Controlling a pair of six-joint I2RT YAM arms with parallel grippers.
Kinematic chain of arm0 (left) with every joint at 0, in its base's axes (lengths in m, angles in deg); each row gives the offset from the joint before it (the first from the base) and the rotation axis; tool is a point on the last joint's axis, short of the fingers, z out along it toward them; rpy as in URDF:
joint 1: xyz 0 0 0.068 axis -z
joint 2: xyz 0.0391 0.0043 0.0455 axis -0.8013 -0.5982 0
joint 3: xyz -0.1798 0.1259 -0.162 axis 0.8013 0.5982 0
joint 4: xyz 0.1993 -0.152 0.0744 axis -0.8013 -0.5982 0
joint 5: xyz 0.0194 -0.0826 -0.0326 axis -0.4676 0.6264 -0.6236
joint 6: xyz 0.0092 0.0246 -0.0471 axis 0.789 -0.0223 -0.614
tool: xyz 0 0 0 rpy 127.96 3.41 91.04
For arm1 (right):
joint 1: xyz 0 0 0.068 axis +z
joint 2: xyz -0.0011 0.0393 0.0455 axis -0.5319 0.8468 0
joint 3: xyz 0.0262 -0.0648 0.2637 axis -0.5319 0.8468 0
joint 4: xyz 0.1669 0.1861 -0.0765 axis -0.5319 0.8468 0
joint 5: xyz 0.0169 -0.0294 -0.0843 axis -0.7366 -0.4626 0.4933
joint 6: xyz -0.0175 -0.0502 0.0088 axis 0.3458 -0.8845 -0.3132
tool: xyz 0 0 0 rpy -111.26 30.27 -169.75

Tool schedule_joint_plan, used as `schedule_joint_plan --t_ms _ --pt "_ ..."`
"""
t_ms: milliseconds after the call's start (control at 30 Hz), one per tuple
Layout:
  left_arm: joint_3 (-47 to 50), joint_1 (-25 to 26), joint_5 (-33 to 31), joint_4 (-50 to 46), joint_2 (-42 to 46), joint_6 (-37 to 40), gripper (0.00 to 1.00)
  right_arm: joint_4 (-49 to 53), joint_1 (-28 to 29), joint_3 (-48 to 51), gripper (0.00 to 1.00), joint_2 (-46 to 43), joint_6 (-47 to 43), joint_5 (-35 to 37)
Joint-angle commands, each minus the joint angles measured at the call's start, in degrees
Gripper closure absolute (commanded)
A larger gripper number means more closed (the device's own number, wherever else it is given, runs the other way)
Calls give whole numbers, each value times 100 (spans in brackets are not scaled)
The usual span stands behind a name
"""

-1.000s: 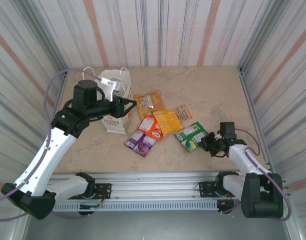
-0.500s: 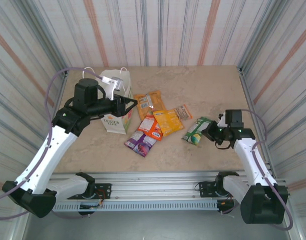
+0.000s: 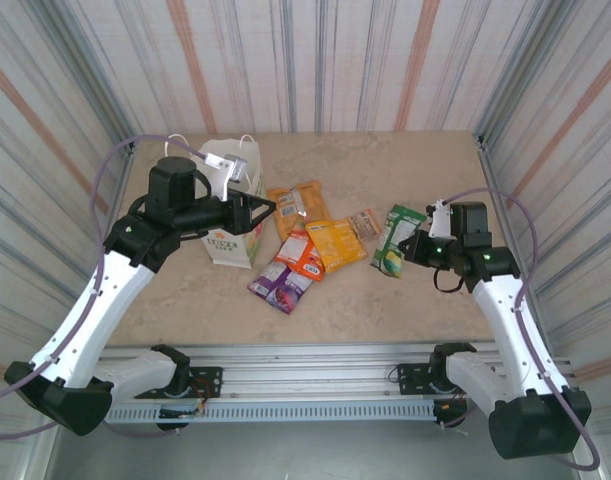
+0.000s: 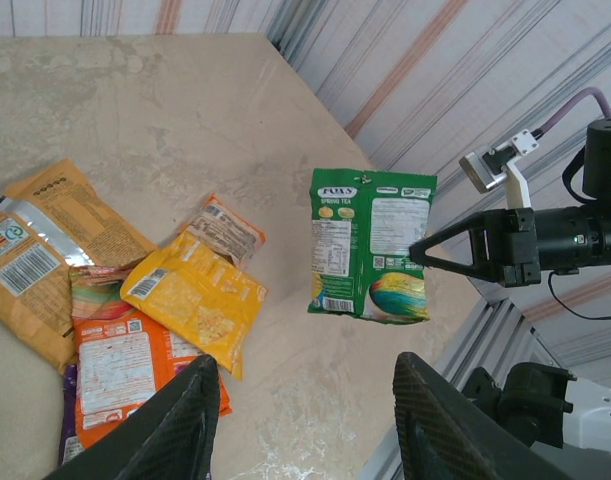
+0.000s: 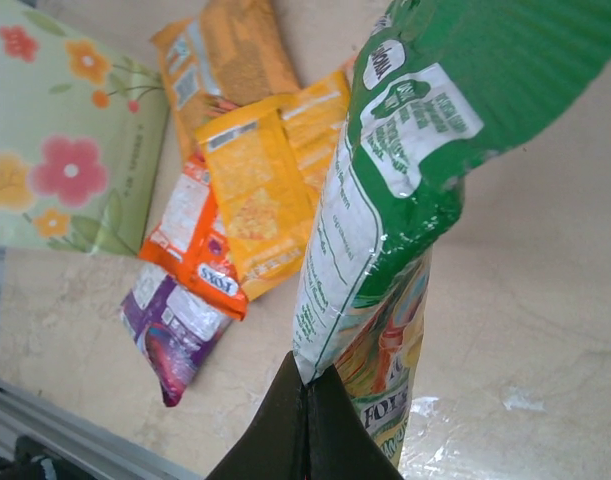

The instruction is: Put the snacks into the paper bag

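Note:
My right gripper (image 3: 417, 246) is shut on an edge of the green snack packet (image 3: 394, 240), which hangs clear of the table. The right wrist view has the fingers (image 5: 307, 400) pinched on the packet's seam (image 5: 385, 200). The white paper bag (image 3: 229, 206) stands at the back left, its flowered side (image 5: 65, 150) facing the snacks. My left gripper (image 3: 262, 206) hovers at the bag's right side, jaws apart with nothing between them (image 4: 305, 400). On the table lie an orange packet (image 3: 296, 204), a yellow-orange one (image 3: 336, 244), a red-orange one (image 3: 302, 256), a purple one (image 3: 281, 285) and a brown bar (image 3: 365, 222).
Striped walls close in the table on three sides. A metal rail (image 3: 315, 385) runs along the near edge, with both arm bases on it. Bare tabletop (image 3: 415, 170) lies behind and to the right of the packets.
My right gripper has lifted the green packet off the table and carried it up and towards the back. The left arm and the bag have stayed put.

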Motion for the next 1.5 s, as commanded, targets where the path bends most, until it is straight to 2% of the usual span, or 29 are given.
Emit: schedule_joint_plan --t_ms 0,600,800,1133,1367,1467 --pt "-1 61 242 284 -22 45 50 -271 76 -311 100 -118 -422 -220" --pt "187 209 664 1039 -290 -357 49 -2574 351 -795 100 -13 -696 -2451" --pt "192 253 950 1393 -463 -486 45 -3341 530 -916 100 136 -697 -3160" --pt "260 311 1453 2216 -909 -720 40 -3765 933 -1341 100 582 -739 -4270" --pt "353 379 1972 3150 -1161 -1076 38 -3880 992 -1501 100 740 -838 -4620" --pt "371 445 2241 3564 -1264 -1227 40 -3854 992 -1540 100 830 -888 -4683"
